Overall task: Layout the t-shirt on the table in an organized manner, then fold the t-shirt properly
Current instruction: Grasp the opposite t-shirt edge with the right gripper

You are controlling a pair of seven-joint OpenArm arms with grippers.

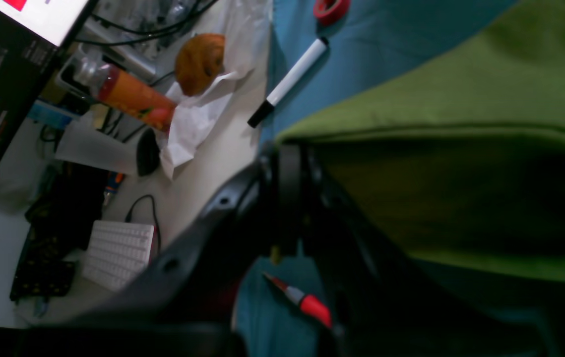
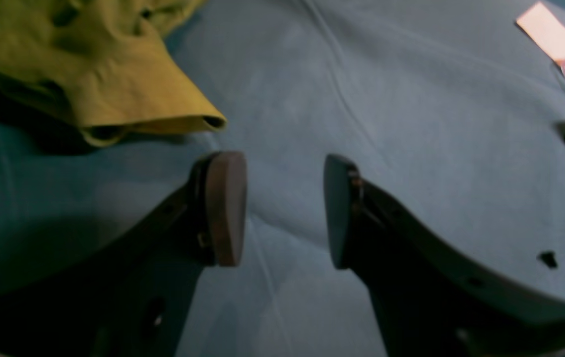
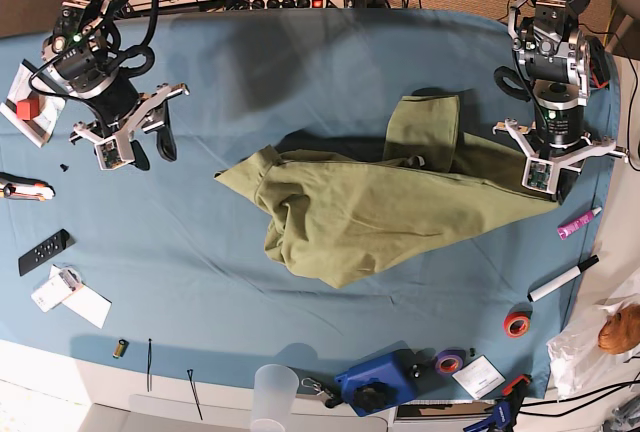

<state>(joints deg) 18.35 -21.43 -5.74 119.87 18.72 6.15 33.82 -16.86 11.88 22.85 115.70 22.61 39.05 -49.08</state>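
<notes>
Table (image 3: 300,62) blue-draped; left pincer (image 3: 548,184) clamped on t-shirt (image 3: 380,217) edge; right pincer (image 2: 282,208) agape, empty.

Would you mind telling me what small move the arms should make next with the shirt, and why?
Probably bring the open right gripper over to the t-shirt's free sleeve end and grasp it. The left gripper is already shut on the shirt's opposite edge, the cloth lies bunched and folded over itself on the table, and the right gripper hovers over bare blue cloth, holding nothing.
</notes>
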